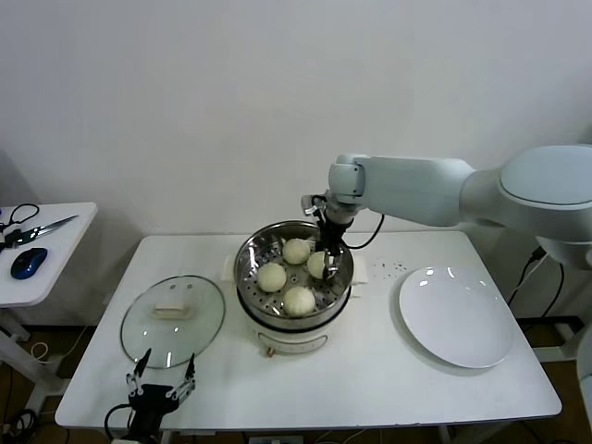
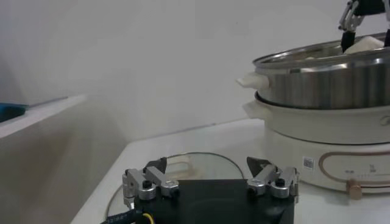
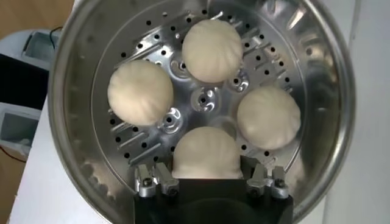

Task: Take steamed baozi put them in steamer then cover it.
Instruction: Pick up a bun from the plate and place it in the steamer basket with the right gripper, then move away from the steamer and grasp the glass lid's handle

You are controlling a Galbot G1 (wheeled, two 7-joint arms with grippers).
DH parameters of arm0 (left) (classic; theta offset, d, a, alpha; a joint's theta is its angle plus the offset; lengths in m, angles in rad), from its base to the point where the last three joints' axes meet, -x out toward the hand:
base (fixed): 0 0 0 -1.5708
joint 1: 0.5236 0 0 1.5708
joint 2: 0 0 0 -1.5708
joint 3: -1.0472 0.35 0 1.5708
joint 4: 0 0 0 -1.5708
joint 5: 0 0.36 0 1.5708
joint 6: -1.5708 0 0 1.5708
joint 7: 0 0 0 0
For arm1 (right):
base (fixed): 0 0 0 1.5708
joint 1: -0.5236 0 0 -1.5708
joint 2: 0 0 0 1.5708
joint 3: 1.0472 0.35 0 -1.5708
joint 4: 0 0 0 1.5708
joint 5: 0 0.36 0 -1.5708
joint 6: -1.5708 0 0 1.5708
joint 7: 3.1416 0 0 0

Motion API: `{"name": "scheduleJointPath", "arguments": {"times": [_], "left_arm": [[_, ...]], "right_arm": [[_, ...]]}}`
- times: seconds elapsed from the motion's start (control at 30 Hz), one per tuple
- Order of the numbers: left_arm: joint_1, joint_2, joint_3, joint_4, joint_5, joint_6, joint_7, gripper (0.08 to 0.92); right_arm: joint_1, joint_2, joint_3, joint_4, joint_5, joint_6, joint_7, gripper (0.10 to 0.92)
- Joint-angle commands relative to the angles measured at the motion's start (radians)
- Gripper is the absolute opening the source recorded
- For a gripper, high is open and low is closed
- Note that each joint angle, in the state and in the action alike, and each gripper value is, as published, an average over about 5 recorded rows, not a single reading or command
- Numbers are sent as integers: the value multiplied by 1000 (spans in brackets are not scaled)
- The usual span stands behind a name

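Between the right gripper's [image 3: 209,181] jaws — inside the steamer [image 3: 73,91] — sits one baozi [image 3: 207,155], clamped.

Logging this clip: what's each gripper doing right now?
Left gripper: open, empty, near the lid.
Right gripper: closed on a bun in the steamer.

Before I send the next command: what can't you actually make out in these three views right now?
- Right tool: its fingertips flank the fourth baozi; the right wrist view can't show whether they still grip it.
- Steamer: the left wrist view is cut off at the edge, its rim hiding the floor.
- Cover: its near edge sits behind the left tool in the left wrist view.
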Motion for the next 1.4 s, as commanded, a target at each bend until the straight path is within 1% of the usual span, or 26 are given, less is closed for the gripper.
{"name": "scheduleJointPath", "arguments": {"times": [0.03,0.13,0.23,0.33,0.47,0.63,0.7,0.87,1.03,1.1,1.23,1.4], "left_arm": [[-1,2,0,3,-3,0,0,823],[-2,2,0,2,-3,1,0,823],[-2,2,0,0,-1,2,0,823],[-1,2,-1,-3,1,2,0,823],[-1,2,-2,-4,2,2,0,823],[-1,3,-1,-8,4,4,1,823],[-2,3,-1,-10,6,5,1,823],[-9,1,-6,-12,19,8,-3,823],[-26,-7,-20,-16,59,9,-17,823],[-29,-9,-24,-21,64,12,-17,823],[-38,-16,-37,-30,83,15,-13,823],[-57,-33,-71,-37,138,12,-10,823]], "right_arm": [[-48,14,0,-20,-33,-6,11,705],[-42,5,10,-11,-33,-7,14,726],[-30,-6,21,-1,-32,-7,11,780],[-7,-26,31,12,-33,-4,3,816],[34,-71,49,45,-31,7,-15,822],[87,-170,93,104,3,35,-10,823],[103,-224,112,130,36,71,36,823],[93,-388,177,208,109,245,278,823],[-37,-579,331,292,116,364,471,823],[-135,-646,432,320,103,407,545,823],[-397,-752,689,378,63,443,629,823],[-794,-812,1099,436,-4,462,711,823]]}}
